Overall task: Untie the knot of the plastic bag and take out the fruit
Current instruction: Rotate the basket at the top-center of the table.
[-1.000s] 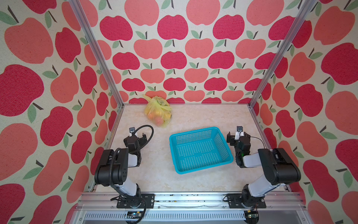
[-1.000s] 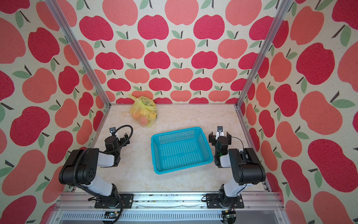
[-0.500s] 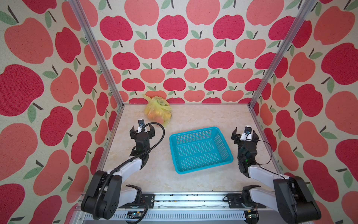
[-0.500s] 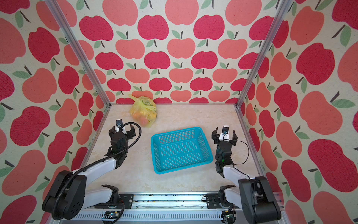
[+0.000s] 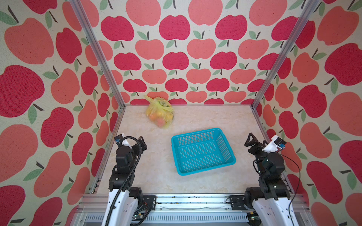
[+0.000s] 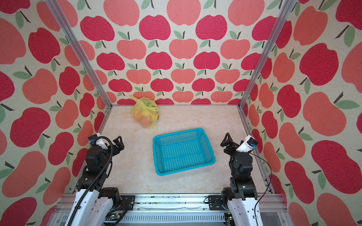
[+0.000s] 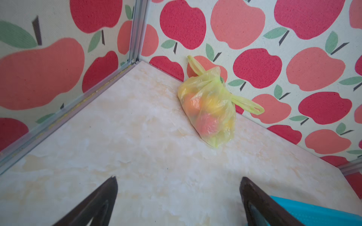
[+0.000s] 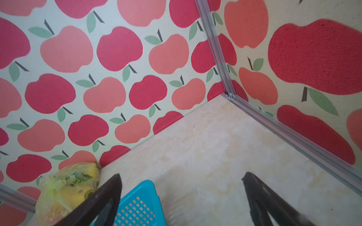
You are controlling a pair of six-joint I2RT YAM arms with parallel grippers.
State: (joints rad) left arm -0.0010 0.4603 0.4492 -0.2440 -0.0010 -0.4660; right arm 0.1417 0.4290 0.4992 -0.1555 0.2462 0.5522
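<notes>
The plastic bag (image 5: 159, 112) (image 6: 146, 112) lies tied at the back left of the table, against the rear wall. Its knot (image 7: 217, 80) sits on top, with two handle loops sticking out. Fruit shows through the film: an orange one (image 7: 192, 101), a pink-red one (image 7: 207, 123) and yellow ones (image 8: 74, 195). My left gripper (image 5: 131, 140) (image 7: 178, 179) hovers open at the near left, well short of the bag. The right gripper (image 5: 261, 140) (image 8: 181, 175) hovers open at the near right, with nothing between its fingers.
A turquoise perforated basket (image 5: 195, 134) (image 6: 176, 133) stands empty between the two arms, right of centre, and it lies wholly to the left of the right gripper. Apple-patterned walls and aluminium posts (image 5: 98, 52) close in three sides of the marble tabletop (image 5: 205, 117).
Both arms have unfolded from their low resting pose and risen above the table, wrists now pointing toward the back. The jaws stayed open. Bag and basket have not moved.
</notes>
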